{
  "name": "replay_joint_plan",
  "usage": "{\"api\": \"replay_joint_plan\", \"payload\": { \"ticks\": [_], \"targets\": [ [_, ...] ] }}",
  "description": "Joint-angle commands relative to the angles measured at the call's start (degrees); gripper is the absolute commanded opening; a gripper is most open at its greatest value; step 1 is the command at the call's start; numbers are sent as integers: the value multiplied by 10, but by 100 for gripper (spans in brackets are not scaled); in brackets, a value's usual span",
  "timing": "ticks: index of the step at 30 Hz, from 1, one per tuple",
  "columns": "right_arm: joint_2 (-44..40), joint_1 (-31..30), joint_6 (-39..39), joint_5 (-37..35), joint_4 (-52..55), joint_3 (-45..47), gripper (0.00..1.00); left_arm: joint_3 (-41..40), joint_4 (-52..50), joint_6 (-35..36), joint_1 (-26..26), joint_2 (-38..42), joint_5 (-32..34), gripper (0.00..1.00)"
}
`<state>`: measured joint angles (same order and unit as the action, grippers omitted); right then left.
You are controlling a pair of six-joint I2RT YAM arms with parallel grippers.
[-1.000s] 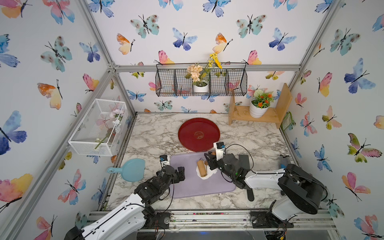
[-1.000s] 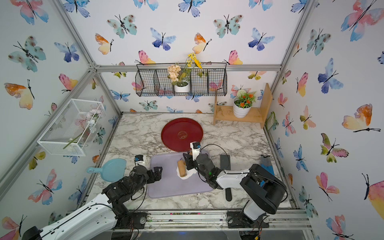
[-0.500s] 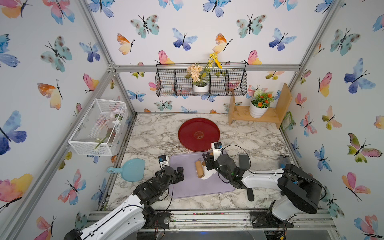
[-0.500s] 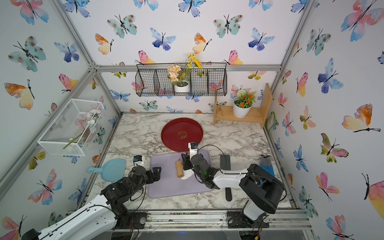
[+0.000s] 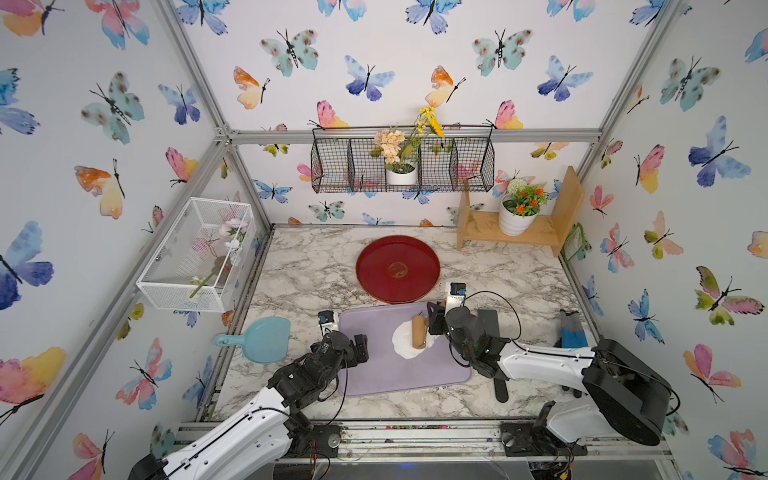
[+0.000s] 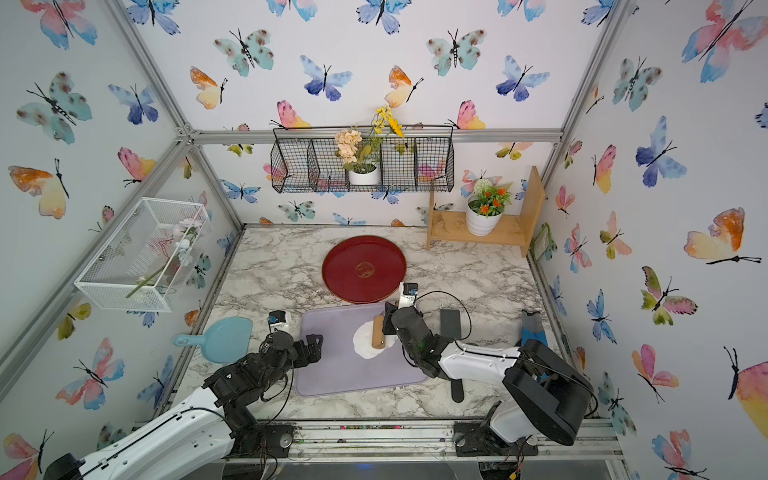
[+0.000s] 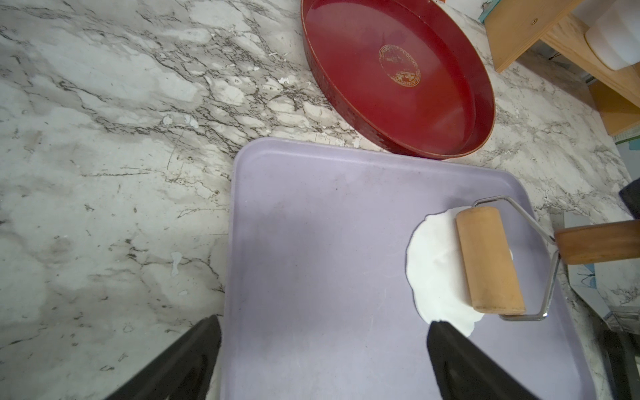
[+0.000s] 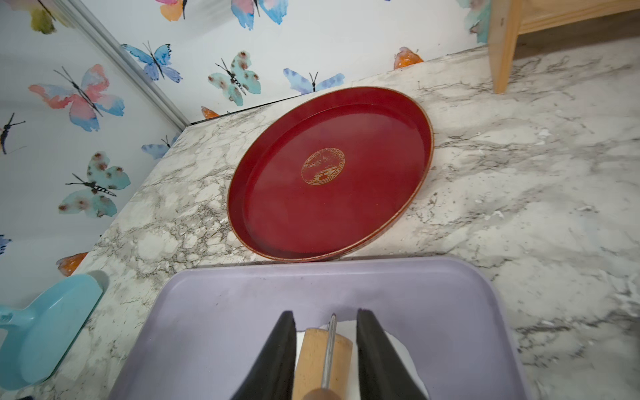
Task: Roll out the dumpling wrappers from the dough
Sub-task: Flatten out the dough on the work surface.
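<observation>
The dough (image 5: 404,345) (image 6: 364,345) lies as a flattened white sheet with a wavy outline on the purple tray (image 5: 374,374) (image 6: 332,374). A wooden roller (image 5: 419,331) (image 6: 377,331) (image 7: 488,259) rests on the dough's right part (image 7: 433,263). My right gripper (image 5: 434,322) (image 6: 388,322) (image 8: 325,312) is shut on the roller's brown handle, with the barrel (image 8: 311,356) showing between its fingers. My left gripper (image 5: 351,345) (image 6: 305,347) (image 7: 325,321) hovers open and empty over the purple tray's left part (image 7: 311,225). No dumpling wrappers are in view.
A red round tray (image 5: 397,269) (image 6: 364,269) (image 7: 398,86) (image 8: 329,173) stands just behind the purple one. A blue scoop (image 5: 262,338) lies to the left and a black tool (image 5: 490,328) to the right. A wooden shelf with a flowerpot (image 5: 515,232) fills the back right corner.
My right gripper rolled the roller slightly left over the dough, then back to the right. The left arm has hardly moved.
</observation>
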<state>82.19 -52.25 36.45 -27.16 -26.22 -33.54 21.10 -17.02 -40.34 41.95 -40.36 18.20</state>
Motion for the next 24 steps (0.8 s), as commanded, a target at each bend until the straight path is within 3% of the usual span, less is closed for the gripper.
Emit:
{"api": "replay_joint_plan", "payload": {
  "ticks": [1,7,13,15,24],
  "targets": [
    [14,15,-6,-107,239,35,2,18,1,7,-3,2,11,99],
    [-34,15,15,-114,254,53,2,19,0,12,-3,3,12,99],
    [-65,14,-98,2,74,133,2,12,11,11,-4,3,10,99],
    [-57,13,-121,35,31,147,2,11,14,11,-4,1,8,99],
    [37,10,-162,139,18,105,2,14,15,10,-5,-2,7,99]
  ]
}}
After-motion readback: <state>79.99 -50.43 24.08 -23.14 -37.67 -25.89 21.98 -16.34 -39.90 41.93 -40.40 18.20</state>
